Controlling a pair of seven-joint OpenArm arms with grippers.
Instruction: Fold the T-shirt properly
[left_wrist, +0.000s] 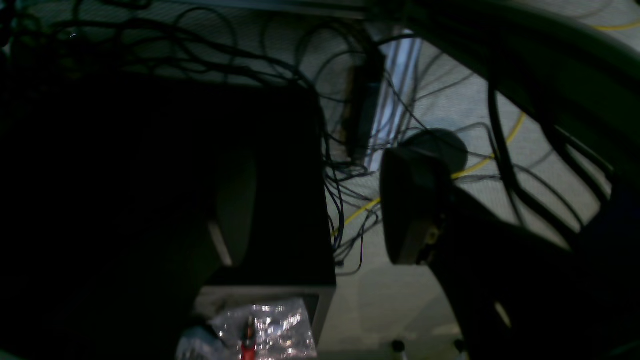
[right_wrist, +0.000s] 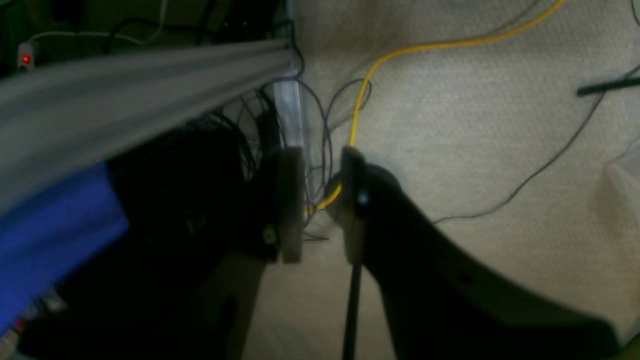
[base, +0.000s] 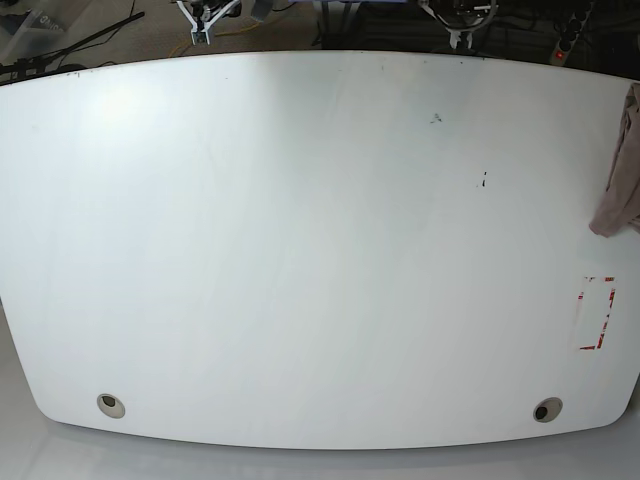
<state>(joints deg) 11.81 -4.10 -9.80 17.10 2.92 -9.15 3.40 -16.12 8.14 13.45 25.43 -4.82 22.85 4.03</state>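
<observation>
Mostly bare white tabletop, T-shirt bunching at its right edge. Wrist views are showing carpet, cables: left hand gaping wide, right hand narrowly parted, both empty.

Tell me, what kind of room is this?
Probably a robot lab or workshop. There's a big white table, tangled cables and a yellow cord running across a carpeted floor, and a T-shirt waiting at the table's edge.

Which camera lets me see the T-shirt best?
The base view. Only there does the T-shirt show, as a mauve-brown bunch at the right edge of the white table, mostly cut off by the frame. Both wrist views show floor, cables and gripper fingers, no shirt.
</observation>
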